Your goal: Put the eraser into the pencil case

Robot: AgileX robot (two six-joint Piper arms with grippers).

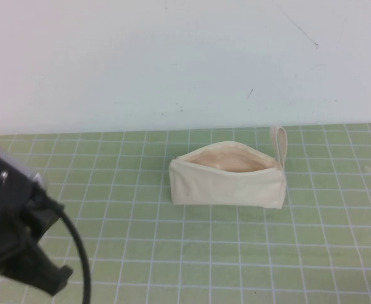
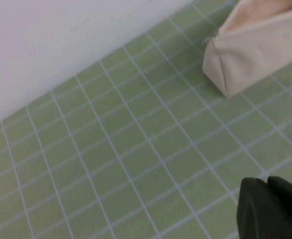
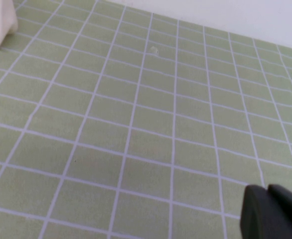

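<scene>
The left gripper (image 2: 270, 209) hung high over the table (image 1: 173, 253) with its fingers pressed together and empty, the case (image 1: 228, 175) lying well ahead of it with its mouth agape. The right gripper (image 3: 273, 211) looked pressed together too, with the case's corner far off. No eraser showed; drawing the left arm back seemed next.

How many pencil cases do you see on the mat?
1. The pencil case stands open mid-mat near the wall. Left gripper hovers off its left end; right gripper over bare mat to its right. No eraser visible; possibly inside.
</scene>
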